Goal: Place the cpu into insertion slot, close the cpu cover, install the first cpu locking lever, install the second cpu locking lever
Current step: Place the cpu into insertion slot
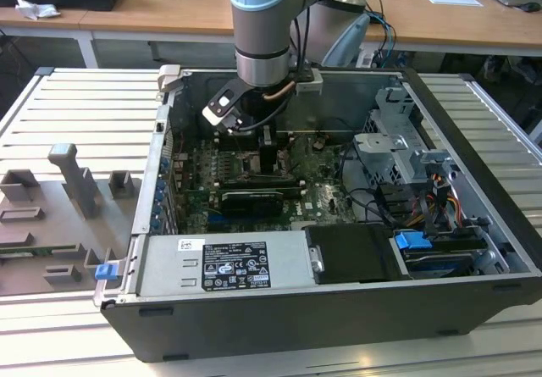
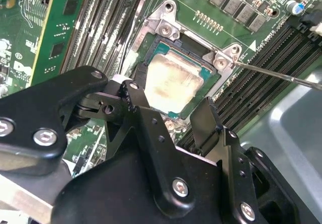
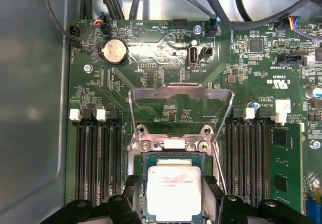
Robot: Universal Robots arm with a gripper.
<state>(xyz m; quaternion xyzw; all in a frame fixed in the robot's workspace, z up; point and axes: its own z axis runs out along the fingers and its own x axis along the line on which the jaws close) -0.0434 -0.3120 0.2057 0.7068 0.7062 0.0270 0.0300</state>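
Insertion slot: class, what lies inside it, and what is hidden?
The cpu lies flat inside the insertion slot, metal top up, with the cpu cover raised. The slot's contacts underneath are covered by the chip.

I see an open PC case (image 1: 279, 322) on a slatted table (image 1: 51, 97). Grey labelled power supply (image 1: 224, 263) sits along the case wall nearest the camera. Drive cage (image 1: 398, 135) at the exterior view's right, grey fixture blocks (image 1: 72, 178) outside at its left. First wrist view: coin cell battery (image 3: 114, 51), black memory slots (image 3: 93, 158), white latches (image 3: 74, 115).
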